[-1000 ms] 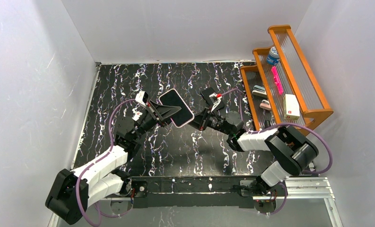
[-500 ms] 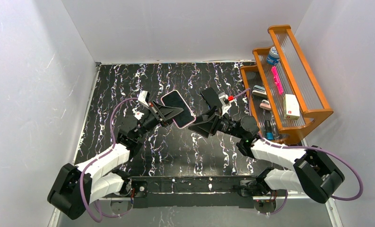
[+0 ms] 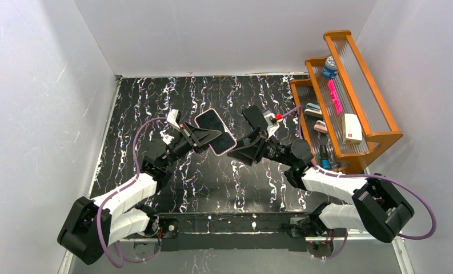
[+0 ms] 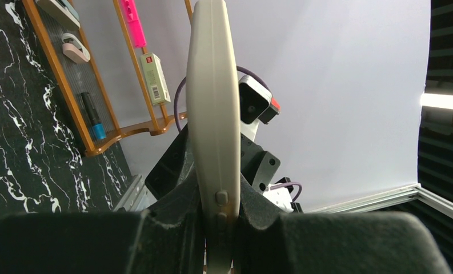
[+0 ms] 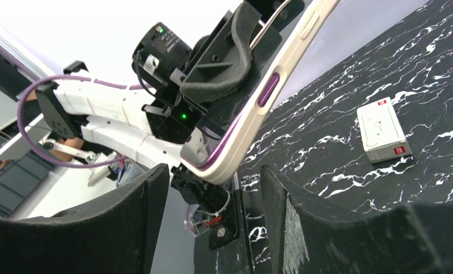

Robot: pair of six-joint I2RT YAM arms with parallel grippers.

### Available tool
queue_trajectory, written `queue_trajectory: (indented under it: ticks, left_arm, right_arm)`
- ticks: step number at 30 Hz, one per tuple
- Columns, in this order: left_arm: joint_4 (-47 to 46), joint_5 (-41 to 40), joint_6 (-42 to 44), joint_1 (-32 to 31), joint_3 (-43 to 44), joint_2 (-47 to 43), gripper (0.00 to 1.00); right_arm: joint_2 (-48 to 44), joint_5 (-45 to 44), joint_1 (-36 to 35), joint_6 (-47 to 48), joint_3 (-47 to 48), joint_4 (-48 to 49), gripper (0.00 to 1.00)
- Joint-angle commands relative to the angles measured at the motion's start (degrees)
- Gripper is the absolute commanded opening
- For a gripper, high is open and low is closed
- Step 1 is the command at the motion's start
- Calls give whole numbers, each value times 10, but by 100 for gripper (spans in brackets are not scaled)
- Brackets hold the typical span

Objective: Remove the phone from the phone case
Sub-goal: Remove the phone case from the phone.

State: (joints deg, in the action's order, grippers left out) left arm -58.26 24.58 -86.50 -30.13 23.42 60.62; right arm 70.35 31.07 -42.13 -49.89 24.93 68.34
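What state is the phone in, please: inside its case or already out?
Inside: the pale case frames the dark screen of the phone on all visible sides.

In my left wrist view the cased phone point(image 4: 212, 103) stands edge-on, so its screen and back are out of sight; its top runs off the upper edge; its lower end is buried inside my left end effector point(image 4: 218, 220); in my right wrist view its far end leaves the frame; from above, the things on the wooden rack point(image 3: 378, 137) include a pale box.
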Motion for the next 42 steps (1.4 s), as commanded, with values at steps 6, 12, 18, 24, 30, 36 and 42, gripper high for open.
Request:
queue_trajectory:
  ticks: [6, 12, 18, 24, 30, 36, 42]
  left_arm:
    - [-44, 15, 34, -1, 29, 0, 0]
    - [-44, 9, 46, 0, 24, -1, 14]
    - [-43, 13, 56, 29, 22, -7, 42]
    - [-43, 32, 71, 40, 25, -6, 43]
    - [-43, 50, 75, 44, 35, 6, 6]
    - [-43, 16, 63, 44, 18, -5, 0]
    - [-42, -37, 47, 44, 1, -21, 0]
  right_arm:
    - [8, -77, -3, -73, 47, 3, 61]
    - [14, -77, -3, -102, 49, -2, 17]
    - [-18, -70, 3, -121, 48, -56, 1]
    - [-42, -51, 23, -131, 65, -123, 1]
    - [-36, -28, 32, -126, 82, -150, 1]
    - [-29, -11, 25, -97, 76, -127, 38]
    - [-41, -36, -3, -84, 39, -90, 59]
